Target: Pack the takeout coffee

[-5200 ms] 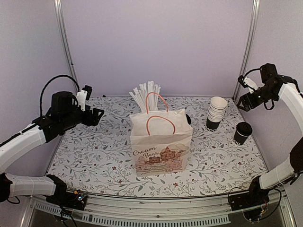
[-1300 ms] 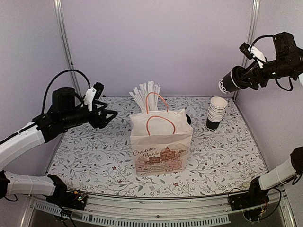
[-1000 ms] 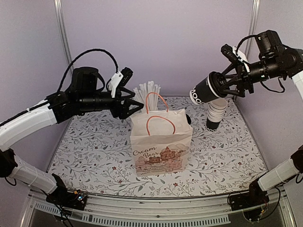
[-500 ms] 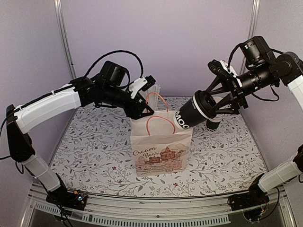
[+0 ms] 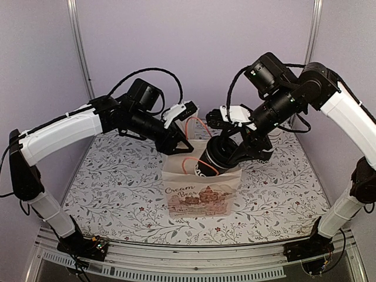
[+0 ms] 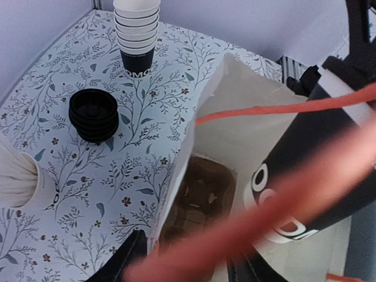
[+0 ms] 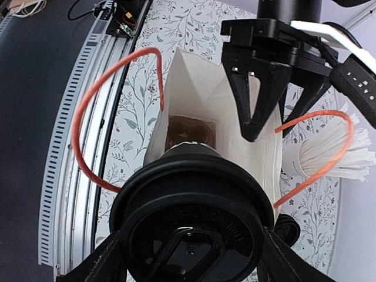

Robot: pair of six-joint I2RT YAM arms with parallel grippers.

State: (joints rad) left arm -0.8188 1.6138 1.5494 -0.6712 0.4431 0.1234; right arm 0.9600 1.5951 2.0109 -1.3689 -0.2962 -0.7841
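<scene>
Both busy: right gripper grips the tilted takeout coffee; left gripper half-open, straddling the rim of the paper bag below it.

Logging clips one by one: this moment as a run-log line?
right claw: grips takeout coffee, tilted, base-first in paper bag mouth | left claw: open, straddling bag rim | coffee not yet released

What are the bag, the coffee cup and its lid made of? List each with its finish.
Bag: matte white paper by the look, with creased folds and a printed front.
Cup: matte black, probably paper, with white lettering.
Lid: likely black plastic, slightly glossy, with a moulded rim.
</scene>
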